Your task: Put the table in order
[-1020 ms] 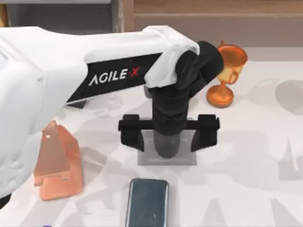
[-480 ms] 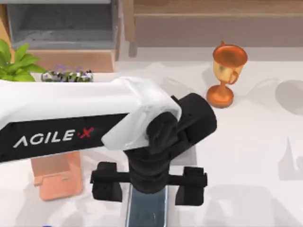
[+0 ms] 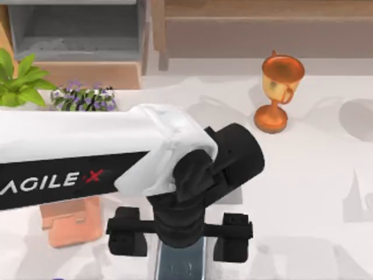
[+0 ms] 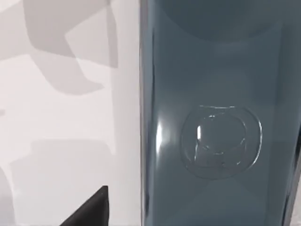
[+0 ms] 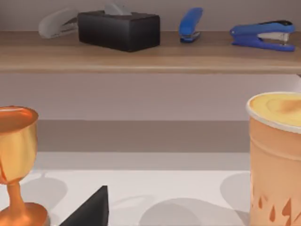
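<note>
Dark phone [image 3: 180, 265] half-hidden under left gripper [image 3: 179, 236] — jaws spread wide.

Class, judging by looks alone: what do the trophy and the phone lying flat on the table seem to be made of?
Trophy: probably polished metal, copper-gold, with bright highlights on the cup. Phone: seemingly glossy dark glass or plastic, reflective, with an embossed round logo.

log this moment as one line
left gripper: open, over phone | phone: flat on table | right arm: parked
</note>
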